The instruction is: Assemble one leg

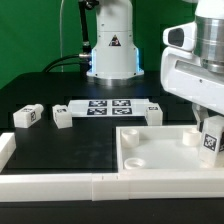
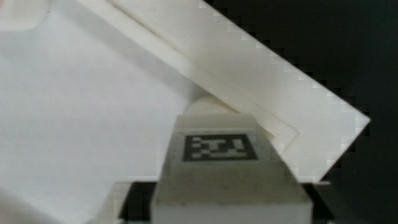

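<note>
The gripper (image 2: 219, 203) is closed down to the width of the leg (image 2: 221, 150). The block sits clamped between the two dark fingers (image 2: 130, 205), with a tagged face turned to the wrist camera. The grip takes the block by its sides and leaves its far end free. I judge that this is how it must be held if that end is to go into a hole of the panel (image 1: 160, 152).

In the exterior view the gripper stands at three o'clock of the scene, pointing straight down. It holds the leg over the panel's corner at about four o'clock, near a round hole there. Whether the leg's free end touches the panel I cannot tell. The wrist view shows the panel's raised rim running away beyond the leg, so the block is close to an edge.

The leg is a short, stubby white block, squarish in section, with black-and-white square tags on more than one face. It looks rigid and light.

Further out, three like pieces lie loose on the black table (image 1: 60, 145). The near spare leg (image 1: 153, 110) lies at twelve o'clock of the panel, just beside the marker board (image 1: 108, 107). The middle spare leg (image 1: 63, 115) and the far spare leg (image 1: 27, 116) lie at ten o'clock, well apart from the panel.
</note>
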`<state>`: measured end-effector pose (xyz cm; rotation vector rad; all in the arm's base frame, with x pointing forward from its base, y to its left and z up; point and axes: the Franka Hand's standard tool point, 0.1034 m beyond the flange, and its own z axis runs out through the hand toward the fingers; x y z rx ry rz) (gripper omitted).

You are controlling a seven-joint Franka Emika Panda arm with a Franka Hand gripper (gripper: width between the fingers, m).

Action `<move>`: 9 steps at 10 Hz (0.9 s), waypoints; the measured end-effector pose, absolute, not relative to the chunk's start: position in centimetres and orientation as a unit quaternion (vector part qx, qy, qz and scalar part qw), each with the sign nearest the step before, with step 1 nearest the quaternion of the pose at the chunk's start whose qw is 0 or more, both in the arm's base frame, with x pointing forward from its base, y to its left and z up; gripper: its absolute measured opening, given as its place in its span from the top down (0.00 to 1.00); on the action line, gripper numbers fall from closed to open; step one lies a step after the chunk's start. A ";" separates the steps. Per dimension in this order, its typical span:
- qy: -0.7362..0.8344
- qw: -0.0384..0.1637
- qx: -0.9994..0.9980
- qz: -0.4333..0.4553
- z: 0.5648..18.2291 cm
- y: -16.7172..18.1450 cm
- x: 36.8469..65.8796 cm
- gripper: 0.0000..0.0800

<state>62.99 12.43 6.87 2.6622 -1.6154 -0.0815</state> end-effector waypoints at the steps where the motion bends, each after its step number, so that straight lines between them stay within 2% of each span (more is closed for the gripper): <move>1: -0.540 0.013 0.841 -0.027 6.9 12.5 63.0 0.64; 2: -0.563 0.011 0.826 -0.029 6.8 12.6 62.9 0.46; 3: -0.549 0.010 0.836 -0.029 6.8 12.7 62.9 0.46; 4: -0.530 0.008 0.847 -0.028 6.8 12.7 62.9 0.28; 5: -0.505 0.005 0.863 -0.026 6.8 12.9 62.6 0.22; 9: -0.234 0.002 0.972 -0.030 6.4 12.6 62.2 0.19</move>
